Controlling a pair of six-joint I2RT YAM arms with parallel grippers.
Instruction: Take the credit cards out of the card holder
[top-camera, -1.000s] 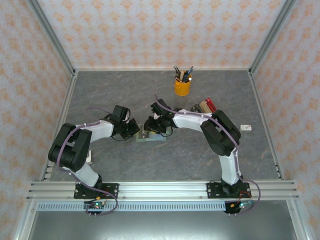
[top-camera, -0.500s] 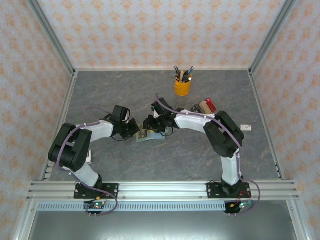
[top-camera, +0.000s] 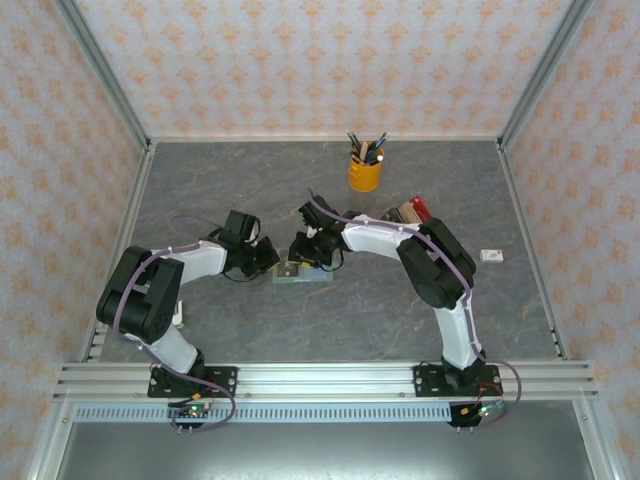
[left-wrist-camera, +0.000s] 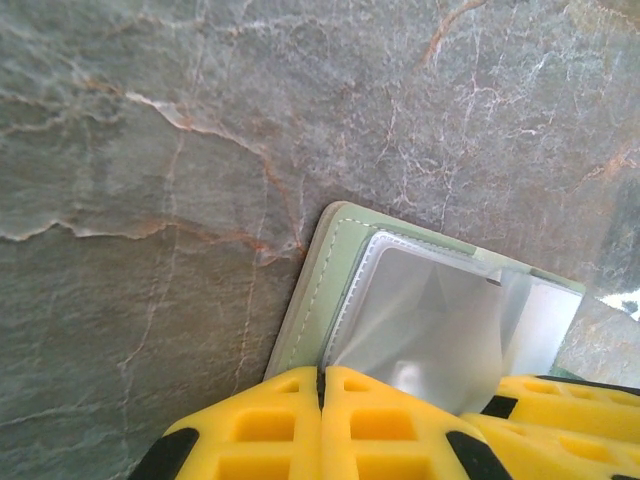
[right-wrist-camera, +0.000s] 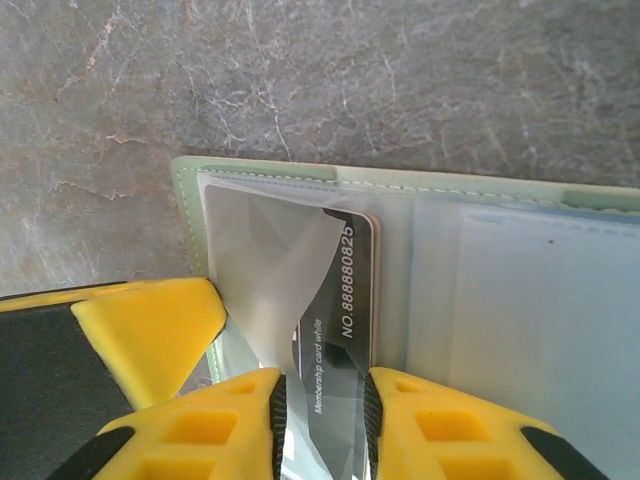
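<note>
Middle of the grey worktop (top-camera: 250, 190) — our right gripper (right-wrist-camera: 322, 392) straddles the dark glossy numbered card (right-wrist-camera: 352, 270) in the sage-green folding card holder (right-wrist-camera: 260, 171); likely stiff and slick, so grip its exposed end — our left gripper (left-wrist-camera: 320, 390) has its fingers pressed together.

Expect bright, even light from overhead. In the top view, the arms (top-camera: 200, 258) cast only faint, soft shadows on the table (top-camera: 250, 320), and the rails (top-camera: 110, 90) lean outward toward the picture edges. In the wrist views, the clear sleeve (left-wrist-camera: 430, 320) shows pale glare along its creases. The yellow fingers (right-wrist-camera: 450, 430) close to the lens look soft, while the print on the card (right-wrist-camera: 345, 290) reads sharp.
</note>
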